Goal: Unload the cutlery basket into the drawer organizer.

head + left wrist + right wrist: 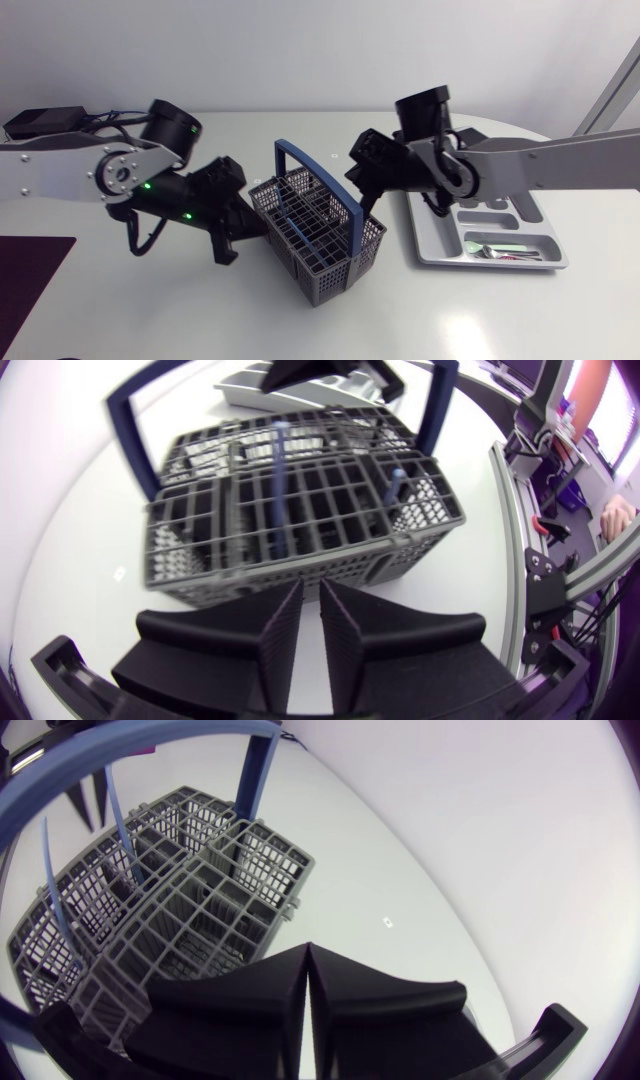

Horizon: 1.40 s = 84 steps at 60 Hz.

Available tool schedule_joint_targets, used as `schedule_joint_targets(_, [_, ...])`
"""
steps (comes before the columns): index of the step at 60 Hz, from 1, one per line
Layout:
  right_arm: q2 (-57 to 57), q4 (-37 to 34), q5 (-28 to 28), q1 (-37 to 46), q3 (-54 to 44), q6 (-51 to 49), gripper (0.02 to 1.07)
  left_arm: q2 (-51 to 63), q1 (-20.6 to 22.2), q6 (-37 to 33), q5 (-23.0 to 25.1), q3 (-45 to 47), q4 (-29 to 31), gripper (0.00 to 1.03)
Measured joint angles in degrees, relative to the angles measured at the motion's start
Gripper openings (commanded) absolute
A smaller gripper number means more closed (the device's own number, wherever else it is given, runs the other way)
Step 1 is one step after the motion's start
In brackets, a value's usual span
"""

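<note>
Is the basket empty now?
No, not empty. The basket holds blue-handled cutlery standing in its compartments.

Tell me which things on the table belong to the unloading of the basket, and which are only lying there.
For the job:
basket
blue-handled cutlery standing in it
organizer
cutlery already in the organizer

Just lying about:
black box with cables
dark mat
</note>
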<state>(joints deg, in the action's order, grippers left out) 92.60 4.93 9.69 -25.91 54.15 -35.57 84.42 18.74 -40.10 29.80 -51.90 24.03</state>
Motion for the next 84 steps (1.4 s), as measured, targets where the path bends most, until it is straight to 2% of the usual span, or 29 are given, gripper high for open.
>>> schedule_joint_targets(10, [-10.9, -2.2, 1.7, 3.7, -5.6, -0.4, 0.07, -0.8, -7.8, 0.0, 1.5, -2.6, 0.2, 0.16])
schedule_joint_targets(21, [-21.9, -7.5, 3.0, 5.0, -11.3, -0.7, 0.07, 1.0, -12.4, 0.0, 2.0, -6.2, -0.2, 0.16])
schedule_joint_targets(32, [-33.2, -13.2, 4.0, 5.1, -17.8, -0.6, 0.07, 9.1, -15.6, 1.1, 3.0, -13.6, -2.5, 0.16])
schedule_joint_targets(46, [-39.6, -15.5, 4.2, 4.6, -23.8, -0.4, 0.07, 18.1, -15.0, 2.6, 4.1, -18.0, -3.4, 0.16])
schedule_joint_targets(58, [-39.1, -14.9, 4.5, 1.6, -27.3, 1.0, 0.07, 22.5, -11.6, 2.6, 4.3, -19.7, -3.5, 0.16])
schedule_joint_targets(84, [-25.7, -3.9, 4.5, -2.6, -27.5, 3.9, 0.07, 22.9, -9.3, 2.6, 4.3, -20.1, -3.5, 0.16])
